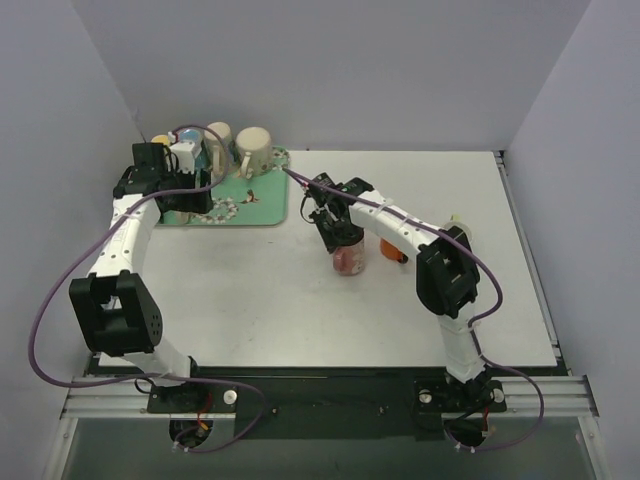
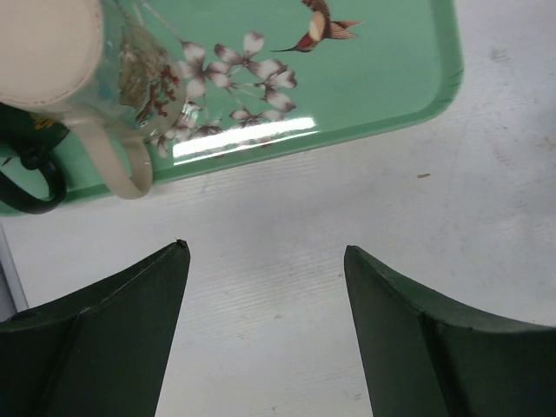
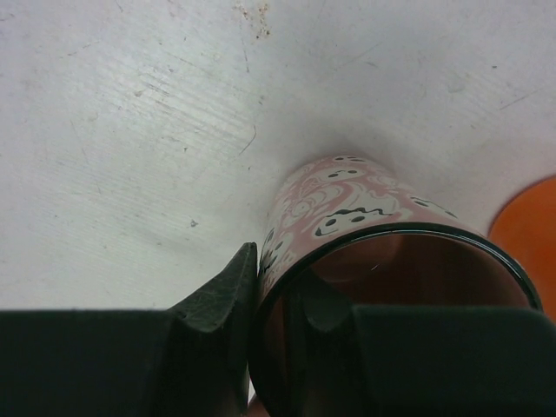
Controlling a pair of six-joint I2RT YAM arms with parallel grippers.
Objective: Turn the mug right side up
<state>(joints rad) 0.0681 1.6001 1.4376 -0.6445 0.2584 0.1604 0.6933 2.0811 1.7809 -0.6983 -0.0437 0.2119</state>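
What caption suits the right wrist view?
Right pincer grips the rim of the upright pink mug, one finger inside, one outside.

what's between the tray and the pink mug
Only bare table, partly overhung by the right gripper that grips the mug, as the top view shows.

Top camera looks down from behind on the whole table point(image 1: 250, 290). Left wrist view closely faces the tray point(image 2: 373, 78) edge, right wrist the mug point(image 3: 347, 191); top view shares both.
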